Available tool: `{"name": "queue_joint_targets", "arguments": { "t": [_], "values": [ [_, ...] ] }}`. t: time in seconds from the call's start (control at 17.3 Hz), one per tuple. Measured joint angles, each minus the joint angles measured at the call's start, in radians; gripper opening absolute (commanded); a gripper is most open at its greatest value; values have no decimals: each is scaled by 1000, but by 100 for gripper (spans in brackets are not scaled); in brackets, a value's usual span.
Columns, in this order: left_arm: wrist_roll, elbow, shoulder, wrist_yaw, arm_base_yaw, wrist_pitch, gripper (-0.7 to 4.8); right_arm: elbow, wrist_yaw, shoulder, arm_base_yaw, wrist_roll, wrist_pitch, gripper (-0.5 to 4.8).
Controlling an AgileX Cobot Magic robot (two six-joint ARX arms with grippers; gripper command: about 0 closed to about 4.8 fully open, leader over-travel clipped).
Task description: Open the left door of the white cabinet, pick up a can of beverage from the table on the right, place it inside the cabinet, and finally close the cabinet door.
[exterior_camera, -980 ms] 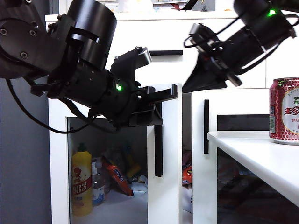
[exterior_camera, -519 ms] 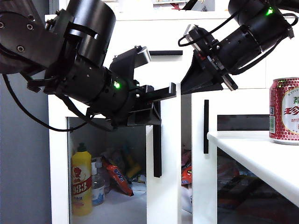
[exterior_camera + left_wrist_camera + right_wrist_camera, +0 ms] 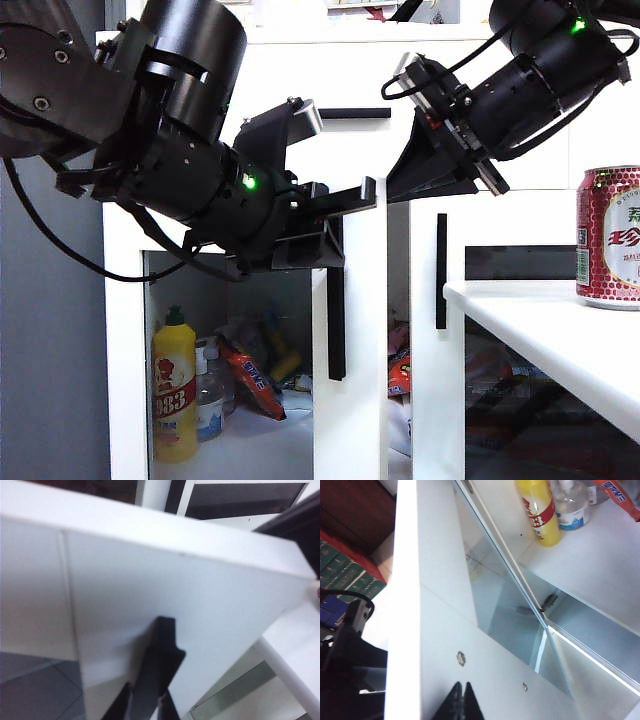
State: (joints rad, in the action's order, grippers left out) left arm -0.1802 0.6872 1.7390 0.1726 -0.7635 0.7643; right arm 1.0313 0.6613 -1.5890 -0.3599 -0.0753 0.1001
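Note:
The left door (image 3: pixel 355 380) of the white cabinet (image 3: pixel 125 350) stands swung out and shows its glass front. My left gripper (image 3: pixel 338 222) is shut on its vertical black handle (image 3: pixel 338 330). In the left wrist view the handle (image 3: pixel 161 655) runs between the fingers of that gripper (image 3: pixel 146 707) against the white door face (image 3: pixel 200 605). My right gripper (image 3: pixel 392 192) is shut and empty, its tips (image 3: pixel 460 689) at the door's inner face (image 3: pixel 440 645) near the top. The red can of beverage (image 3: pixel 610 235) stands upright on the table (image 3: pixel 540 325) at the right, apart from both grippers.
Inside the cabinet stand a yellow bottle (image 3: pixel 174 390), a clear bottle (image 3: pixel 210 400) and several packets (image 3: pixel 255 380). The neighbouring door (image 3: pixel 432 330) with its black handle (image 3: pixel 441 270) is shut. A drawer handle (image 3: pixel 355 113) sits above. The door's glass panel (image 3: pixel 505 595) runs beside the right gripper.
The right gripper has shifted slightly left near the door's top edge. The left gripper and the handle have barely moved; the door stays open.

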Motion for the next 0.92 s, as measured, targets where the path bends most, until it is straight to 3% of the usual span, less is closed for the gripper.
{"name": "queue_joint_targets", "arguments": {
  "t": [0.58,0.92],
  "values": [
    [0,0,0,0,0,0,-5,0,23,-1,4,0,-1,-1],
    [1,0,-20,2,0,-53,-5,0,118,-3,16,-52,-8,-2]
  ]
}}
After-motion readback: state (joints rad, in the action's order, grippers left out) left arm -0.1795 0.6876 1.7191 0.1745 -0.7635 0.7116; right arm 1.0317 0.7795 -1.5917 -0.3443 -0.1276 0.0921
